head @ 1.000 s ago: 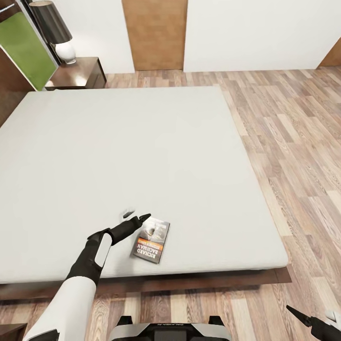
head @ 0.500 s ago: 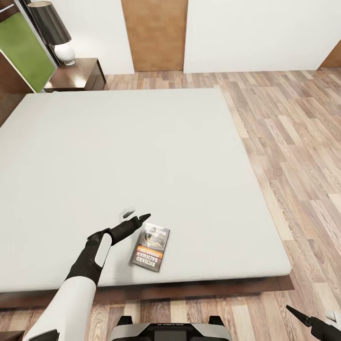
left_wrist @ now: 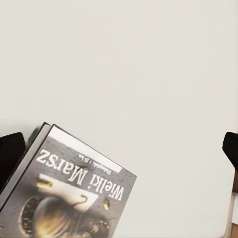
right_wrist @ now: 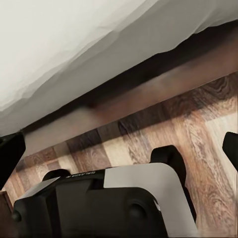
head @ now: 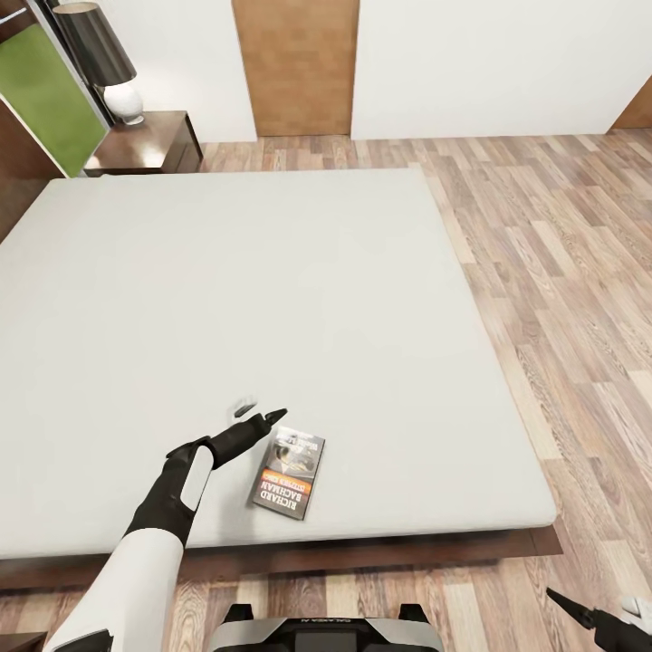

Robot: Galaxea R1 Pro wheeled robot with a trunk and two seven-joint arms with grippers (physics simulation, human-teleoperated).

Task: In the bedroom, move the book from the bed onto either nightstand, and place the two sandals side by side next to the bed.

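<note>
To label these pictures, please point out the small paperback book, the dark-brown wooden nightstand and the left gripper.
small paperback book (head: 289, 472), head view, middle of its cover.
dark-brown wooden nightstand (head: 149, 143), head view, bare top.
left gripper (head: 259, 414), head view, between its fingertips.

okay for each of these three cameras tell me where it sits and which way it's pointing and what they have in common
Head view: high on the robot, looking down over the bed, the book, left pincer and arm.
Left wrist view: near the left pincer, facing mattress and book; dark fingertips at the edges.
Right wrist view: low, facing the bed's underside, floor and robot base.
Shared: head and left wrist see the book.
</note>
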